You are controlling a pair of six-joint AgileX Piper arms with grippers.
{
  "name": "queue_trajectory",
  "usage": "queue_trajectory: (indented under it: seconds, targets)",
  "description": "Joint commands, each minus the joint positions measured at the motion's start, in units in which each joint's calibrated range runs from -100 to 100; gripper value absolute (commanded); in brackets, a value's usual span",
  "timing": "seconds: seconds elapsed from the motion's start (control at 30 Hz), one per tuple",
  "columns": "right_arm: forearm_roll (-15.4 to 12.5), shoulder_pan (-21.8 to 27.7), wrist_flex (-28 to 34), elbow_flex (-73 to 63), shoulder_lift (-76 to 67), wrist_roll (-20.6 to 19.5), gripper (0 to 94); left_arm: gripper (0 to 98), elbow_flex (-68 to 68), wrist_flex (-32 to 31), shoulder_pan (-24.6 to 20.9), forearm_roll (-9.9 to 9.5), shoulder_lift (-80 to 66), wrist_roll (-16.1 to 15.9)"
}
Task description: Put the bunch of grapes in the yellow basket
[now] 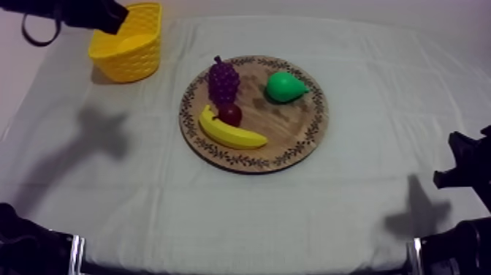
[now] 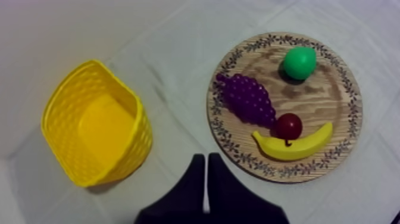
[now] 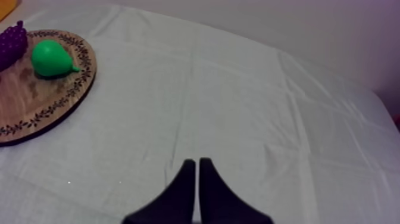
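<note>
Grey-white cloth (image 1: 219, 212) is covering the whole table, creased in places, and we are reading it from our left side across to our right. At the far left the yellow basket (image 1: 128, 45) is standing upright on the cloth, its open mouth facing up. Our left arm (image 1: 69, 13) is reaching in from the upper left and hanging above the basket's far rim, and it is casting a shadow (image 1: 102, 135) on the cloth in front of the basket. Our left gripper (image 2: 206, 158) is grasping nothing: its two black fingers are lying pressed together as a narrow wedge, pointing at the strip of cloth between basket and board.

The round wooden board (image 1: 296, 126) with its patterned rim is lying flat near the table's middle, apart from the basket. The bunch of grapes (image 1: 223, 80) is lying on the board's left part, the side nearest the basket, with its stem pointing toward the far rim. Its lower end is touching the small red fruit (image 1: 231, 114), which is sitting against the banana (image 1: 232, 133); the banana is curving along the near rim. The pear (image 1: 283, 86) is lying on the board's right part, with bare wood separating it from the grapes.

At the far right our right gripper (image 3: 197, 162) is hovering low over bare cloth, well apart from the board. Its fingers are clenched together on nothing.
</note>
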Motion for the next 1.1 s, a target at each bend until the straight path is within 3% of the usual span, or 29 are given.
queue_trajectory:
  seconds: [0.0,0.3,0.57,1.07]
  targets:
    - [0.01,0.01,0.01,-0.01,-0.02,0.02,0.5,0.0,-2.37,0.75,0.72,-0.13,4.19,0.05]
    - [0.01,0.01,0.01,-0.01,-0.02,0.0,0.5,0.0,-18.88,6.55,2.98,-1.02,18.78,-0.85]
    - [0.01,0.01,0.01,-0.01,-0.02,0.02,0.5,0.0,-33.93,10.1,2.51,-0.68,31.45,-1.82]
    - [0.01,0.01,0.01,-0.01,-0.02,0.02,0.5,0.0,-39.99,9.99,1.41,0.83,43.75,-2.37]
